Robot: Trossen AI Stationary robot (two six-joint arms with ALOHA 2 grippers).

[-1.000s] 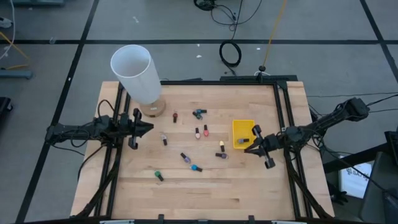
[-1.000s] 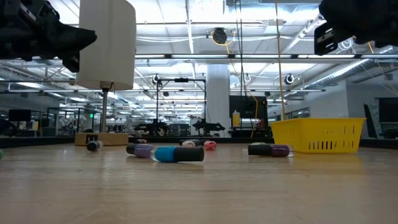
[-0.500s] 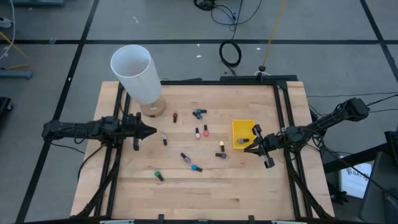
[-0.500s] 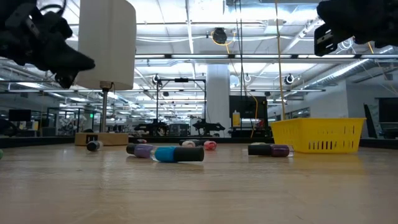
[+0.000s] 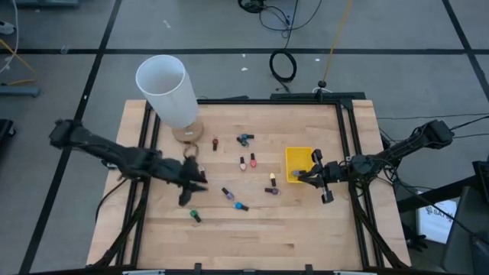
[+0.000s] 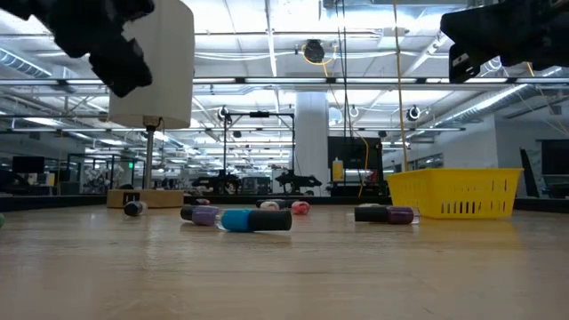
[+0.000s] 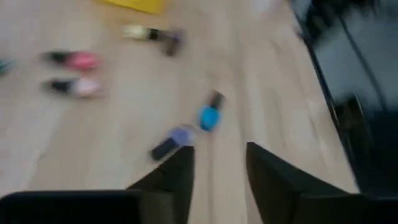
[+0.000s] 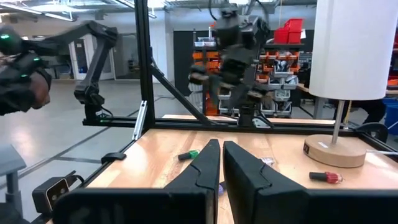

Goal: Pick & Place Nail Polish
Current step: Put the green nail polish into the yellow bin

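Note:
Several small nail polish bottles lie on their sides on the wooden table, among them a blue one [image 5: 241, 205], a purple one [image 5: 227, 192], a green one [image 5: 195, 215] and a yellow one [image 5: 272, 178]. My left gripper [image 5: 200, 180] hangs open above the table, left of the purple bottle [image 7: 171, 142] and the blue bottle [image 7: 210, 115], slanting down and holding nothing. My right gripper [image 5: 300, 175] hovers shut and empty at the near edge of the yellow bin [image 5: 298, 163].
A big white cylinder on a round wooden foot [image 5: 170, 90] stands at the far left. More bottles lie mid-table: red [image 5: 215, 143], teal [image 5: 244, 139], pink [image 5: 243, 163]. A black frame [image 5: 348, 145] borders the table. Bare wood spreads along the near edge.
My left gripper has swung from the table's left edge toward the right and near side, out over the bottles. It has also tipped from level to slanting down. The bottles have stayed where they lay.

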